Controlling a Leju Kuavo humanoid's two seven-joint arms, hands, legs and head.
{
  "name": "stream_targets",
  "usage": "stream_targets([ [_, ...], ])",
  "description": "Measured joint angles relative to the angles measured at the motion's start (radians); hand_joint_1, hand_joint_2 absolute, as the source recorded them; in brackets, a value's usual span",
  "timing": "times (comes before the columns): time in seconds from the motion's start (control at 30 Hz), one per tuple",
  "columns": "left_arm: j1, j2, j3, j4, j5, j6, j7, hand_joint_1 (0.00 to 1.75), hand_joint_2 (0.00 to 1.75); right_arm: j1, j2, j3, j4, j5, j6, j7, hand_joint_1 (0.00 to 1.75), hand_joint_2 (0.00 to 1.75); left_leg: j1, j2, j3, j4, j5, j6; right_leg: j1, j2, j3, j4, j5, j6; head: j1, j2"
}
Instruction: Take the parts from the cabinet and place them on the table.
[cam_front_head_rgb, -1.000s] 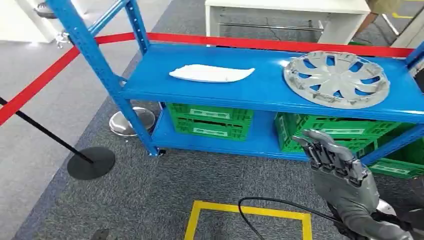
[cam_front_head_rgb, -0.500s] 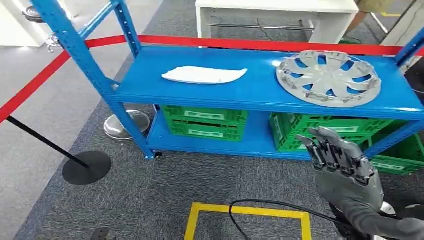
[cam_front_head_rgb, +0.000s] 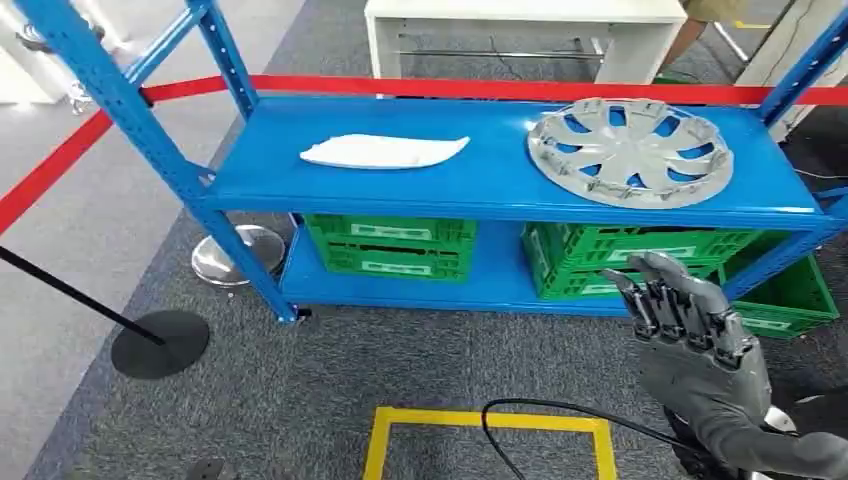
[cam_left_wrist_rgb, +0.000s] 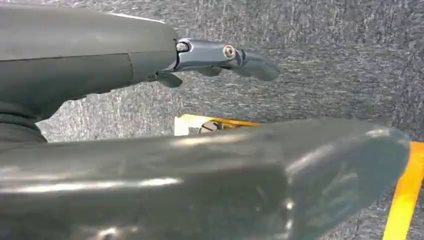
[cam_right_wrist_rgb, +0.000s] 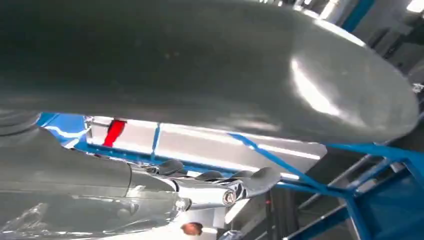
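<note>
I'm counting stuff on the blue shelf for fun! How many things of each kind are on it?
Silver wheel covers: 1
White flat parts: 1
Green crates on the lower shelf: 4
Total: 6

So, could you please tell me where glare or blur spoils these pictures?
Head view: sharp and evenly lit, with a soft sheen on the blue shelf beside the hubcap. Left wrist view: the near thumb is a blurred mass with pale streaks; the carpet stays sharp. Right wrist view: a bright highlight on the right hand, background soft.
</note>
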Motion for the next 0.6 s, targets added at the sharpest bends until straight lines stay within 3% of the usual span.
stream_targets([
  [0.1, 0.001, -0.002, 0.000, 0.000, 0.000, 0.000, 0.000, 0.00, 0.00, 0.009, 0.000, -0.002, 0.000, 0.004, 0.000, -0.002, 0.00, 0.00, 0.004, 0.001, 0.003, -0.006, 0.004, 0.020, -0.004, -0.002, -0.001, -0.004, -0.004, 0.018, -0.003, 0.000],
  [0.13, 0.001, 0.000, 0.000, 0.000, 0.000, -0.001, 0.000, 0.00, 0.00, 0.011, 0.000, -0.007, 0.000, 0.007, 0.000, -0.002, 0.00, 0.00, 0.004, 0.001, 0.004, -0.006, 0.002, 0.026, -0.004, -0.006, -0.009, 0.027, -0.026, 0.022, 0.004, 0.000],
  [0.17, 0.001, -0.001, 0.001, 0.000, 0.000, -0.001, 0.000, 0.00, 0.00, 0.011, 0.000, -0.008, 0.000, 0.010, 0.000, -0.003, 0.00, 0.00, 0.004, 0.001, 0.004, -0.006, 0.001, 0.030, -0.004, -0.007, -0.037, 0.088, -0.062, 0.025, 0.009, 0.000],
  [0.23, 0.002, -0.002, 0.001, 0.000, 0.000, -0.002, 0.000, 0.00, 0.00, 0.016, 0.000, -0.010, 0.000, 0.010, 0.000, -0.003, 0.00, 0.00, 0.001, 0.001, 0.005, -0.006, 0.000, 0.033, -0.005, -0.007, -0.121, 0.259, -0.134, 0.029, 0.010, 0.000],
  [0.27, 0.002, -0.002, 0.001, 0.000, 0.000, -0.003, 0.000, 0.00, 0.00, 0.020, 0.000, -0.012, 0.000, 0.010, 0.000, -0.003, 0.00, 0.00, 0.001, 0.001, 0.006, -0.006, -0.001, 0.034, -0.005, -0.007, -0.149, 0.311, -0.146, 0.030, 0.009, 0.000],
  [0.3, 0.002, -0.003, 0.001, 0.000, 0.002, -0.004, 0.000, 0.00, 0.00, 0.025, 0.000, -0.016, 0.000, 0.010, 0.001, -0.003, 0.00, 0.00, 0.000, 0.001, 0.008, -0.006, -0.002, 0.035, -0.005, -0.007, -0.155, 0.316, -0.131, 0.029, 0.010, 0.000],
  [0.33, 0.002, -0.003, 0.002, 0.000, 0.005, -0.004, -0.002, 0.00, 0.00, 0.029, 0.000, -0.018, 0.000, 0.010, 0.003, -0.004, 0.00, 0.00, 0.001, 0.001, 0.012, -0.005, -0.005, 0.034, -0.005, -0.007, -0.136, 0.270, -0.093, 0.028, 0.010, 0.000],
  [0.4, 0.002, -0.004, 0.002, 0.000, 0.006, -0.005, -0.003, 0.00, 0.00, 0.030, 0.000, -0.022, 0.000, 0.010, 0.005, -0.006, 0.00, 0.00, 0.002, 0.001, 0.024, -0.005, -0.011, 0.029, -0.005, -0.011, -0.049, 0.089, 0.003, 0.022, 0.010, 0.000],
  [0.43, 0.002, -0.004, 0.002, 0.000, 0.006, -0.006, -0.003, 0.00, 0.00, 0.030, 0.000, -0.024, 0.000, 0.010, 0.005, -0.007, 0.00, 0.00, 0.001, 0.001, 0.028, -0.005, -0.015, 0.024, -0.005, -0.017, -0.018, 0.018, 0.017, 0.021, 0.011, 0.000],
  [0.47, 0.002, -0.004, 0.003, 0.000, 0.006, -0.007, -0.005, 0.00, 0.00, 0.030, 0.000, -0.024, -0.001, 0.010, 0.005, -0.008, 0.00, 0.00, -0.007, 0.000, 0.025, 0.000, -0.019, 0.018, -0.002, -0.016, -0.005, 0.002, 0.005, 0.017, 0.012, 0.000],
  [0.57, 0.002, -0.004, 0.003, 0.000, 0.008, -0.008, -0.008, 0.00, 0.00, 0.036, 0.000, -0.025, -0.001, 0.010, 0.008, -0.010, 0.00, 0.00, -0.003, 0.002, 0.026, -0.009, -0.014, 0.003, 0.002, -0.008, -0.015, 0.008, 0.006, -0.002, 0.008, 0.000],
  [0.6, 0.001, -0.003, 0.003, 0.000, 0.008, -0.008, -0.009, 0.00, 0.00, 0.036, 0.000, -0.027, -0.001, 0.010, 0.009, -0.010, 0.00, 0.00, -0.003, 0.002, 0.027, -0.008, -0.020, -0.004, -0.003, -0.008, -0.010, 0.001, 0.010, -0.011, 0.008, 0.000],
])
